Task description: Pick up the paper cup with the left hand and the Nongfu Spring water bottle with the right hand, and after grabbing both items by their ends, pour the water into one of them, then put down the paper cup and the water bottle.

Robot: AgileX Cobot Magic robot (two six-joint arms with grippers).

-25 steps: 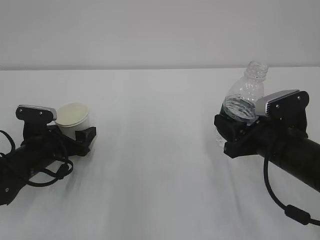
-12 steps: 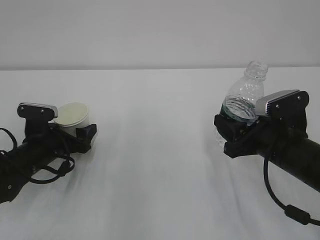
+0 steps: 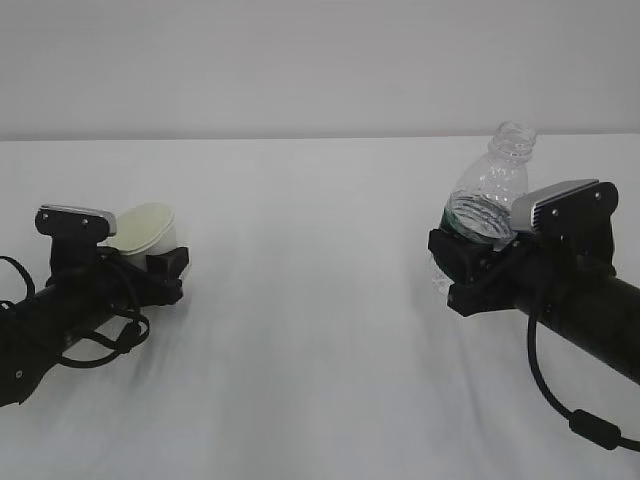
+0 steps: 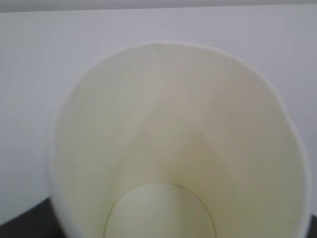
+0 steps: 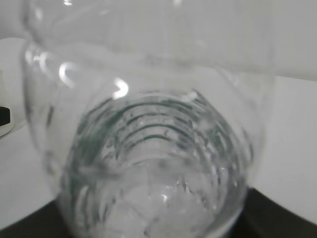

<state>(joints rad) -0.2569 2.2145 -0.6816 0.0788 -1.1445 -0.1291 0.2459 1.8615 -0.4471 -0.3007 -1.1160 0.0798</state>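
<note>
The white paper cup (image 3: pixel 148 227) is in my left gripper (image 3: pixel 152 262), which is closing on its lower part, low over the white table at the left. The cup leans, its mouth up and towards the camera. In the left wrist view the cup (image 4: pixel 173 144) fills the frame; its cream inside looks empty and the fingertips show at the bottom corners. My right gripper (image 3: pixel 462 262) is shut on the lower part of the clear water bottle (image 3: pixel 490 190), which has no cap and leans right. In the right wrist view the bottle (image 5: pixel 158 158) fills the frame, with water in it.
The white table (image 3: pixel 310 330) lies between the two arms. A black cable loop (image 3: pixel 570 410) hangs below the right arm at the lower right. A pale wall stands behind the table.
My left arm has hardly moved, but the cup leans more now. The right arm and bottle have hardly moved.
</note>
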